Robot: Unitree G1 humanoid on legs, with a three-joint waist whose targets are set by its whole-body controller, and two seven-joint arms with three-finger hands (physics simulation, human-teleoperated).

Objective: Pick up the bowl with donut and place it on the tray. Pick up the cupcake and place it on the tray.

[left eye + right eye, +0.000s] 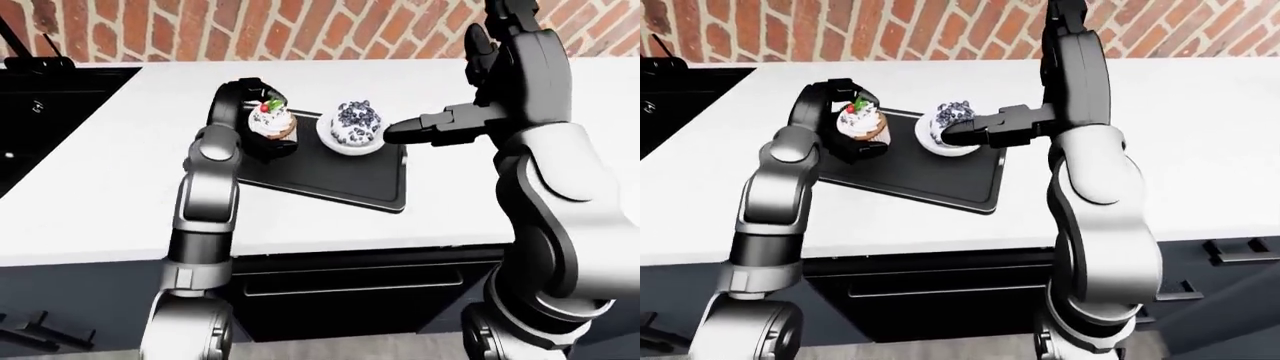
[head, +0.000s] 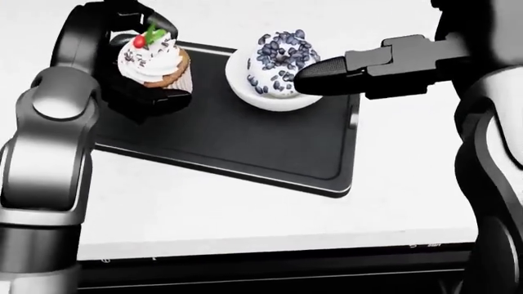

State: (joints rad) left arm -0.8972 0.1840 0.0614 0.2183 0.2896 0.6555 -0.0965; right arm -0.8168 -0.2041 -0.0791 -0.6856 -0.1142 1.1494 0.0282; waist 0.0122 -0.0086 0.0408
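A black tray (image 2: pixel 245 144) lies on the white counter. The white bowl holding a dark-sprinkled donut (image 2: pixel 278 64) stands on the tray's upper right part. My right hand (image 2: pixel 314 76) is open, its fingers stretched flat toward the bowl's right side, not closed round it. The cupcake (image 2: pixel 155 61), with white frosting, a cherry and a green leaf, is over the tray's upper left corner. My left hand (image 2: pixel 130 61) is shut on it, one finger above and one below. Whether the cupcake touches the tray is hidden by the fingers.
The white counter (image 1: pixel 110 172) runs left and right of the tray, with a brick wall (image 1: pixel 300 30) behind it. A dark stove or sink (image 1: pixel 40 105) sits at the left. Dark cabinet fronts (image 1: pixel 350 289) lie below the counter edge.
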